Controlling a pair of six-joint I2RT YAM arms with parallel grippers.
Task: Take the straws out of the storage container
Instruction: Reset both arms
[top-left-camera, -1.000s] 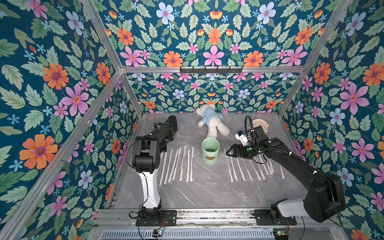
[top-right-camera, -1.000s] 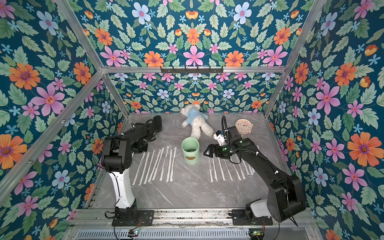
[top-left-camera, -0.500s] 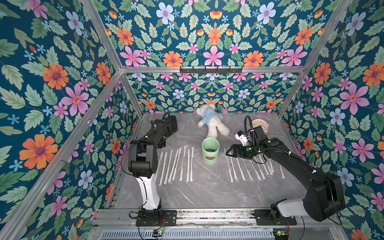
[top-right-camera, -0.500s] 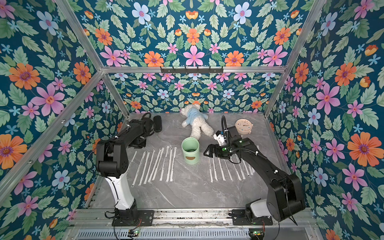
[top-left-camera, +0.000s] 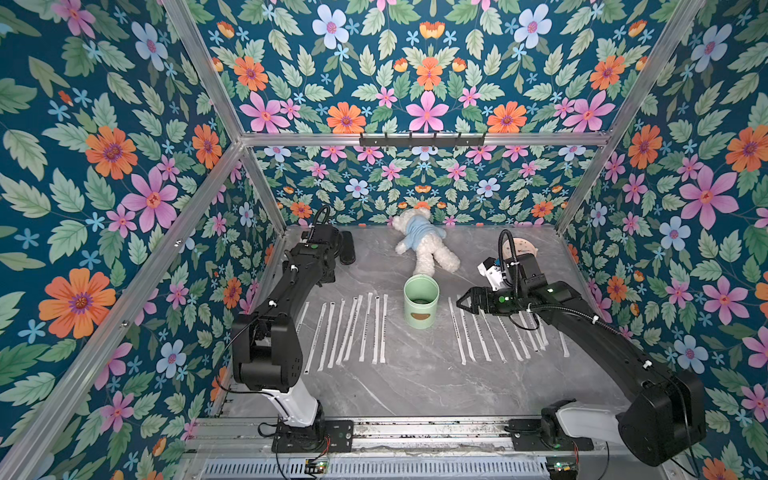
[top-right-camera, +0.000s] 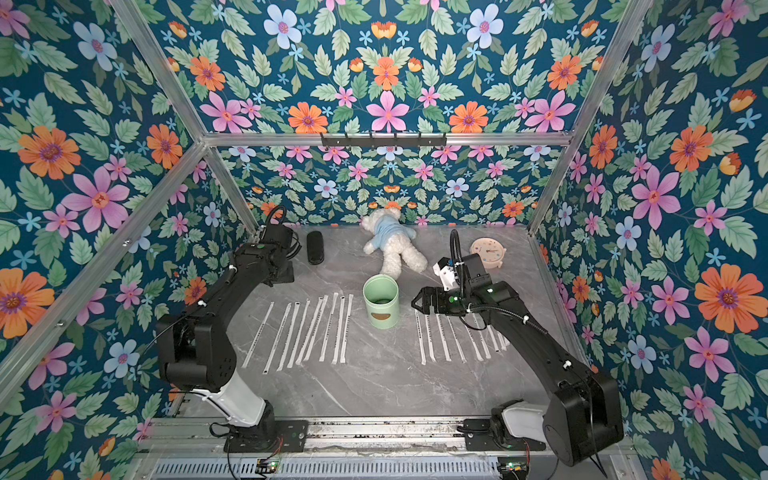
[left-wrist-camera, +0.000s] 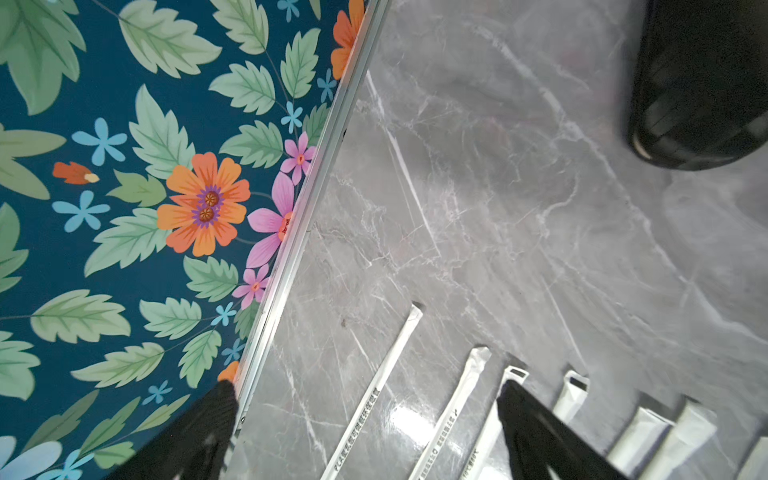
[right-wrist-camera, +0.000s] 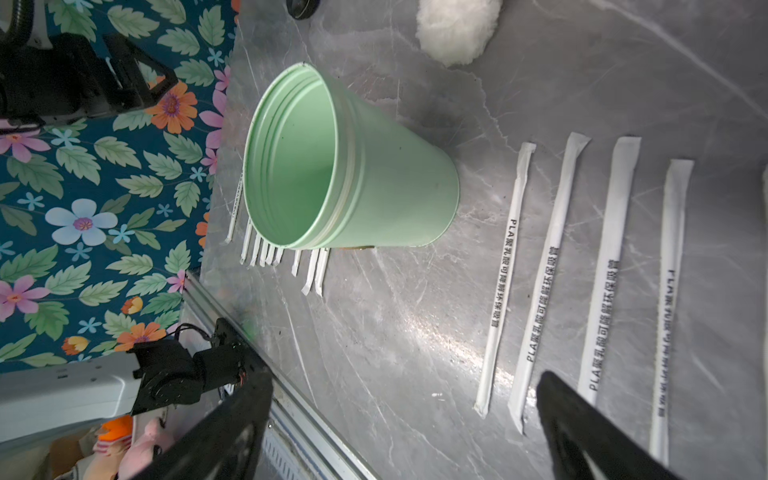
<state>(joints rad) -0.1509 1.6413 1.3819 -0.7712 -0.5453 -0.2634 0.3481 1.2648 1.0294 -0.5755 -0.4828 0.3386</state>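
— On the table (top-left-camera: 415, 386), where does the storage container (top-left-camera: 420, 313) stand?

— You have it upright at the middle, mouth up, with its brown oval mark facing the near edge. Your teddy bear (top-left-camera: 424, 245) lies just behind it.

— And the straws (top-left-camera: 351, 328)?

— You'll find them flat on the marble in two rows, one on each side of the container. They lie side by side and roughly parallel. In both top views none touches the container. Your right wrist view shows only green wall inside it.

— Left gripper (left-wrist-camera: 365, 386)?

— Yours hangs toward the far left corner, near a black case (top-right-camera: 315, 247), just past the far ends of the left row. Its fingers are spread wide and they hold nothing.

— Right gripper (right-wrist-camera: 403, 377)?

— Yours hovers well above the far ends of the right row, just beside the container. Its fingers are also wide apart and grip nothing. You can see a pinkish clock (top-right-camera: 488, 251) behind that arm.
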